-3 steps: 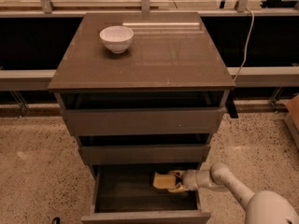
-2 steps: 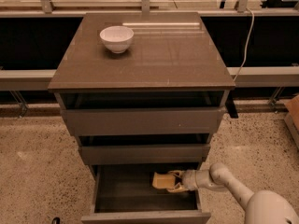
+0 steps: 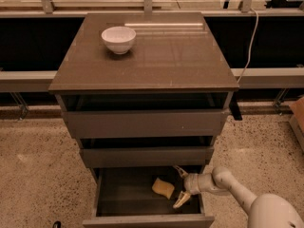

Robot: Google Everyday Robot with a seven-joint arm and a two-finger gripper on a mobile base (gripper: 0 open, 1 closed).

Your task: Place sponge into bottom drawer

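While the bottom drawer [image 3: 121,194] stands pulled out, we find our gripper [image 3: 179,186] inside it, fingers spread and holding nothing. The sponge [image 3: 163,188] lies just beside it on the drawer floor. We judge the sponge light, soft and compressible, best pinched across its narrow sides.

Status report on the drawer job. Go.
Gripper open, inside the bottom drawer. Sponge lying on its floor, beside the gripper. Nothing in the way; white bowl up on the cabinet top.

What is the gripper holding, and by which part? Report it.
Nothing. The gripper is open inside the bottom drawer, its fingers spread clear of the sponge, which lies on the drawer floor beside it.
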